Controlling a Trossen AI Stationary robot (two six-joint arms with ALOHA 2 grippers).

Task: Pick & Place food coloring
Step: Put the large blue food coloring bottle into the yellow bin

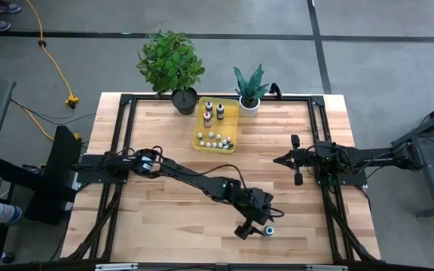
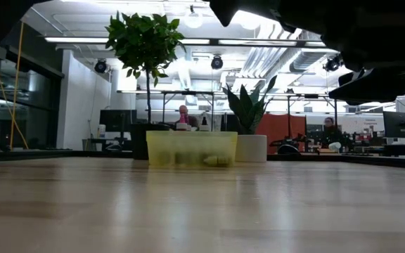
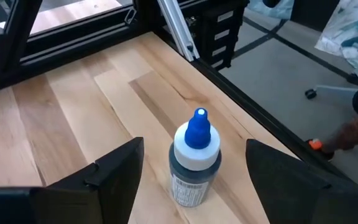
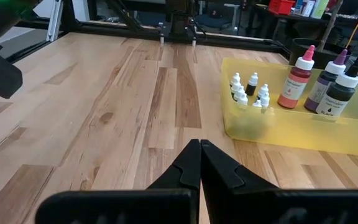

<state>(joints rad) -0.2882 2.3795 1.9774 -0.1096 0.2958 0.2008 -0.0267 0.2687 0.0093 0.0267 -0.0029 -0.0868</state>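
The left gripper (image 3: 194,180) stood open around one blue-capped food coloring bottle (image 3: 195,163) upright on the table (image 1: 164,226), not yet gripped, well apart from the yellow tray (image 1: 230,114) holding the rest.

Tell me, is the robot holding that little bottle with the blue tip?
No. The left gripper is open around the blue-tipped bottle, which stands on the table. The right gripper is shut on nothing.

High cam is looking straight down on the whole desk (image 1: 164,150). Low cam is sitting at desk level, facing the yellow bin (image 2: 191,148), also showing in high and right wrist views. Left wrist cam is looking close at a blue-capped bottle (image 3: 194,158).
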